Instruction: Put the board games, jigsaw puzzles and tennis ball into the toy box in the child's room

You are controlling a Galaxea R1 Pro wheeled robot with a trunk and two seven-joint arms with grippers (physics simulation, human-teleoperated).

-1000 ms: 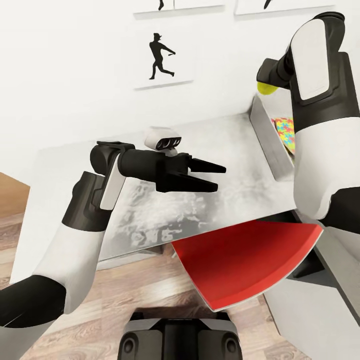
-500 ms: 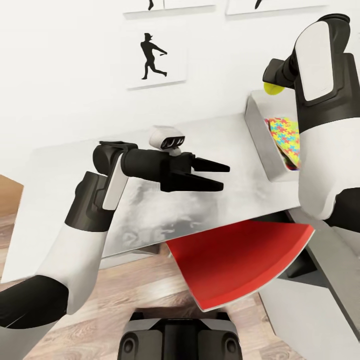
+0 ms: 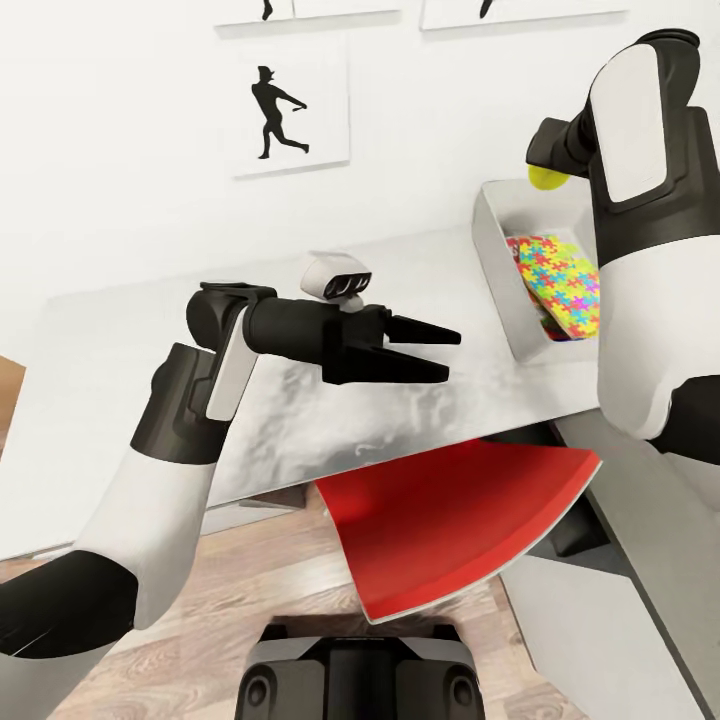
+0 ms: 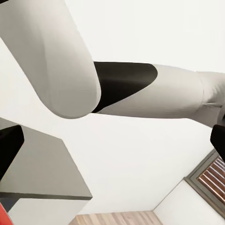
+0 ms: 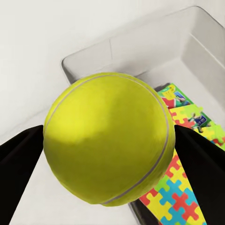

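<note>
My right gripper (image 3: 547,172) is shut on the yellow-green tennis ball (image 3: 545,180) and holds it above the far end of the light grey toy box (image 3: 493,258) on the table (image 3: 300,420). In the right wrist view the tennis ball (image 5: 110,140) sits between two black fingers (image 5: 18,173), with the toy box (image 5: 93,52) below. A jigsaw puzzle (image 3: 565,280) lies inside the box, over the corner of a printed board game (image 5: 179,97). My left gripper (image 3: 448,352) hangs open and empty above the middle of the table.
A red chair seat (image 3: 450,520) sticks out from under the table's front edge. A lower light grey cabinet top (image 3: 640,540) joins at the right. Baseball-player pictures (image 3: 275,110) hang on the white wall behind. Wood floor (image 3: 200,610) lies below at the left.
The whole view has shifted, so the toy box shows more fully. The ball in my right gripper now stands further over the box. The left arm keeps its pose.
</note>
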